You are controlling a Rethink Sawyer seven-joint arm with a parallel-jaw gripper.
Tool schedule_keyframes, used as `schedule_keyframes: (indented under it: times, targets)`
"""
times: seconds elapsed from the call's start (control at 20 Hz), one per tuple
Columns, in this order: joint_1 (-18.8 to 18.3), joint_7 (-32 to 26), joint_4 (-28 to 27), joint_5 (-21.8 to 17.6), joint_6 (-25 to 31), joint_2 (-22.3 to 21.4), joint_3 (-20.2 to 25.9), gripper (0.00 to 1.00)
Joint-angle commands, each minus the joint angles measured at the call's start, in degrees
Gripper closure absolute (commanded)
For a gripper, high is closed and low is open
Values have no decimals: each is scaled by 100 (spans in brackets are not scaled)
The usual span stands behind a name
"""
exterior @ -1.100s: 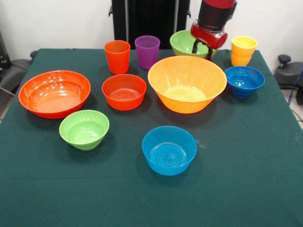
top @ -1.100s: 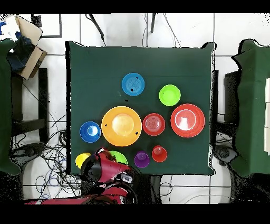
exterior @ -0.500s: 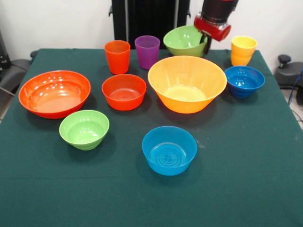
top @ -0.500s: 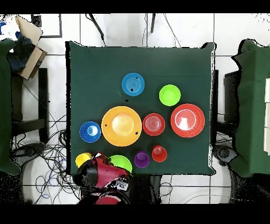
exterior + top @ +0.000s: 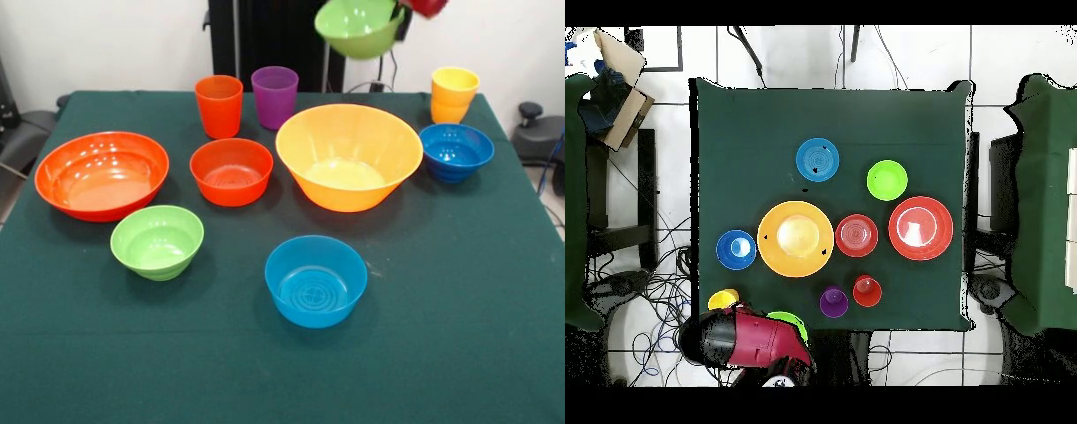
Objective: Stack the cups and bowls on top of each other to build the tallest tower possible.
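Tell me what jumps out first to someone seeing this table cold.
A light green bowl hangs tilted in the air above the table's far edge, held at its rim by the red tool at the picture's top. Below it, the big yellow-orange bowl dominates the green cloth, ringed by smaller bowls and three cups, none stacked yet.

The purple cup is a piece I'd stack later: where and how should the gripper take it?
Grip the purple cup by its open rim, coming straight down. It stands upright, mouth up, with the orange-red cup close beside it, so a side approach looks crowded.
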Motion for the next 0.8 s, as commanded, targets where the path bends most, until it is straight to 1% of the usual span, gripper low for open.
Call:
schedule_keyframes:
  times: [0.05, 0.15, 0.2, 0.4, 0.5, 0.55, 0.7, 0.8]
  targets:
    - [196, 526, -828, -469, 1538, -725, -312, 100]
    - [178, 457, -869, -536, 1454, -709, -316, 100]
    - [86, 352, -864, -517, 1413, -736, -206, 100]
    - [45, 253, -1290, -743, 1723, -738, -223, 100]
    - [88, 305, -1748, -912, 1890, -604, -323, 100]
    - [82, 325, -1881, -944, 1890, -545, -333, 100]
    - [14, 270, -2582, -1138, 1608, -162, -372, 100]
    - [-182, 104, -2884, -1140, 1438, 20, -219, 100]
